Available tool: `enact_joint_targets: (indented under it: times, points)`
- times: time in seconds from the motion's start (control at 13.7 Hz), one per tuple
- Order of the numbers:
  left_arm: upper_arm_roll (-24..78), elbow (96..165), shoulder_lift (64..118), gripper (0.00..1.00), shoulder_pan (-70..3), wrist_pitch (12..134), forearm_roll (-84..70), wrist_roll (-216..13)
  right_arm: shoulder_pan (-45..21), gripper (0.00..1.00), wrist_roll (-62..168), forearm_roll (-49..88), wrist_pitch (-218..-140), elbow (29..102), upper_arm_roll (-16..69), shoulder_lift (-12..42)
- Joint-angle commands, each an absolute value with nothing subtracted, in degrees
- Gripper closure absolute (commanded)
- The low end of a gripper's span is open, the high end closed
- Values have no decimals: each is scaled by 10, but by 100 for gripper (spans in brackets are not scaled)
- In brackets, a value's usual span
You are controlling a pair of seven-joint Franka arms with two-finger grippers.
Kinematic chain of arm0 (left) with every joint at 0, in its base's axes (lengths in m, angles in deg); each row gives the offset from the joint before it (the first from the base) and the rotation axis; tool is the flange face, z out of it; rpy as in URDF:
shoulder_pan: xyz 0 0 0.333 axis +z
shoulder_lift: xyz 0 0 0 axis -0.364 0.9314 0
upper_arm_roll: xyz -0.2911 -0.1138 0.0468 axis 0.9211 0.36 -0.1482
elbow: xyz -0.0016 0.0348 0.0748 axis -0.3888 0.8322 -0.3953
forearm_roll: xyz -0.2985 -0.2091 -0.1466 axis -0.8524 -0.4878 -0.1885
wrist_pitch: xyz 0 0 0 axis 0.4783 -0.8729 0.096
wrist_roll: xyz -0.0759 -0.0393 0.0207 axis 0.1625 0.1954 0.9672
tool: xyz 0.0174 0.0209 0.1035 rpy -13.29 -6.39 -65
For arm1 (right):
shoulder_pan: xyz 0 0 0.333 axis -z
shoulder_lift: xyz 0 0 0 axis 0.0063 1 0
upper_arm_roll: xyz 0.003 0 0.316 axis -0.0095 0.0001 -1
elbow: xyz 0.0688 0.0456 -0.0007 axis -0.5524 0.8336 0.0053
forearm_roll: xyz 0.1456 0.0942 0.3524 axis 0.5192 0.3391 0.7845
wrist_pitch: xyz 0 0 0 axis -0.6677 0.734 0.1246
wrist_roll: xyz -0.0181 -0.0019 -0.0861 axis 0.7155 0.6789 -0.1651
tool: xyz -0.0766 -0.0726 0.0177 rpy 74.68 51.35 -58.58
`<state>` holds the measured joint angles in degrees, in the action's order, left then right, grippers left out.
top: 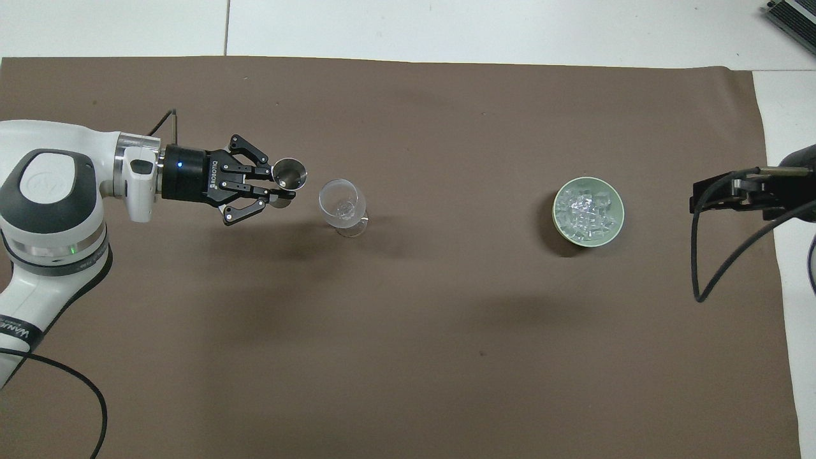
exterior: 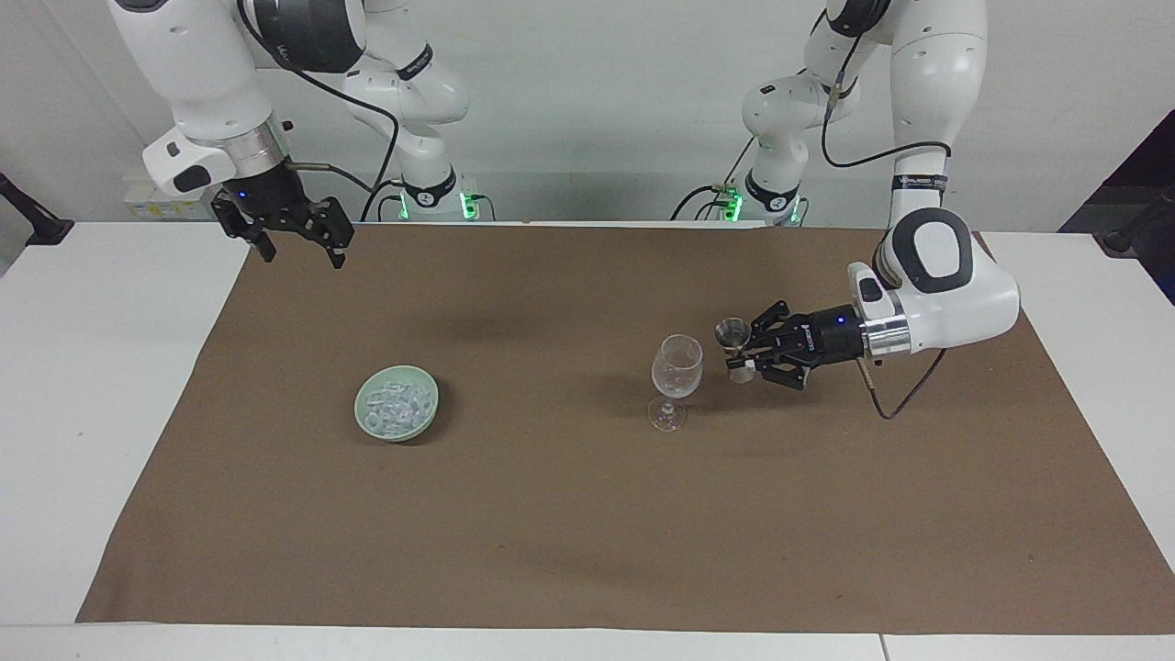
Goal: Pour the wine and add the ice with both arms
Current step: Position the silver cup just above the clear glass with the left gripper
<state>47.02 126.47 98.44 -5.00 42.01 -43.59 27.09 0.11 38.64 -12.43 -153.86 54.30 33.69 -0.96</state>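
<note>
- Left tool is gripping a metal jigger, hovering just beside the wine glass.
- Ice is sitting in the green bowl; open brown mat is lying between them.
- Right tool is waiting, spread wide, over the mat's right edge.

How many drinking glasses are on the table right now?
1: a clear stemmed glass standing on the brown mat, toward the left arm's end. The left claw holds a small metal cup beside it. None looks hidden.

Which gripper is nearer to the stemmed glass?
Left. The left gripper, holding a small metal cup, is right beside the stemmed glass; the right gripper waits above the mat's right edge.
</note>
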Motion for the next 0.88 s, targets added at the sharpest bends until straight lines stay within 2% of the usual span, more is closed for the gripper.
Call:
enact_joint_targets:
  times: [0.0, 0.8]
  points:
    - [460, 1281, 968, 100, -61, 432, -430, 260, 12, 0, 395, -122, -1540, 539, 330, -7]
    - [458, 1284, 945, 100, -86, 484, -388, 210, 11, 0, 394, -122, -1545, 552, 329, -15]
